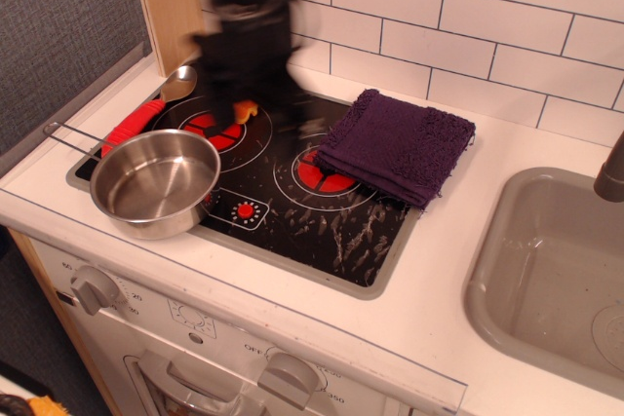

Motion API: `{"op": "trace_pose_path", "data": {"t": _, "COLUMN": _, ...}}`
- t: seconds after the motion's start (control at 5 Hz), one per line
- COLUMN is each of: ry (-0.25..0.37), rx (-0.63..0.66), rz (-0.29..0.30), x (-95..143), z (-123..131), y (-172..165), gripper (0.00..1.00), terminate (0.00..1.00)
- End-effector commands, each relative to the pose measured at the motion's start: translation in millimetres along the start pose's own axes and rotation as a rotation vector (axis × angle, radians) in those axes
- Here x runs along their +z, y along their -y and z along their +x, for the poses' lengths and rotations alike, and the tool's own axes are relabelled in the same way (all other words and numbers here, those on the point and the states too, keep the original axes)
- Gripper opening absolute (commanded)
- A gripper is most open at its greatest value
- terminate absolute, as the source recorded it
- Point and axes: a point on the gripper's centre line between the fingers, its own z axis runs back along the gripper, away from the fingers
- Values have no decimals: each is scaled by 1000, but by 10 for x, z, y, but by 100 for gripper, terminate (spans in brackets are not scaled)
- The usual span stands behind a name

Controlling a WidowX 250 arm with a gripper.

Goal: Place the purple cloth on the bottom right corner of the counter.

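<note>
Purple cloth (pixel 398 145): one, fuzzy folded square, frayed edges, lying across stovetop's right edge and counter (pixel 458 270).
Gripper (pixel 255 109): one, black motion blur above back burners; fingers' state impossible to tell.
Pot (pixel 154 183): one, shiny steel, round, front left.
Burners: two red rings.
Sink (pixel 546 270): one, grey.

Premises: a toy kitchen set. Evidence is a white counter (pixel 429 289) carrying a black glass stovetop (pixel 292 192) with red printed burners (pixel 322 174), a grey moulded sink (pixel 546 270) at the right, and a white tiled wall (pixel 468 26) along the far side. Oven-style knobs (pixel 93 287) sit on the near front panel, a steel pot (pixel 154 182) stands on the left of the stovetop, and a wooden side panel (pixel 168 2) rises at far left.
</note>
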Motion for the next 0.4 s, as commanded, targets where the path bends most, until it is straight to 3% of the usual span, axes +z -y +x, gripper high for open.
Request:
{"op": "trace_pose_path", "data": {"t": 0.0, "ry": 54, "rx": 35, "rz": 56, "x": -180, "z": 835, "y": 251, "gripper": 100, "terminate": 0}}
{"op": "trace_pose_path", "data": {"t": 0.2, "ry": 58, "rx": 66, "rz": 72, "x": -289, "z": 986, "y": 194, "gripper": 100, "terminate": 0}}
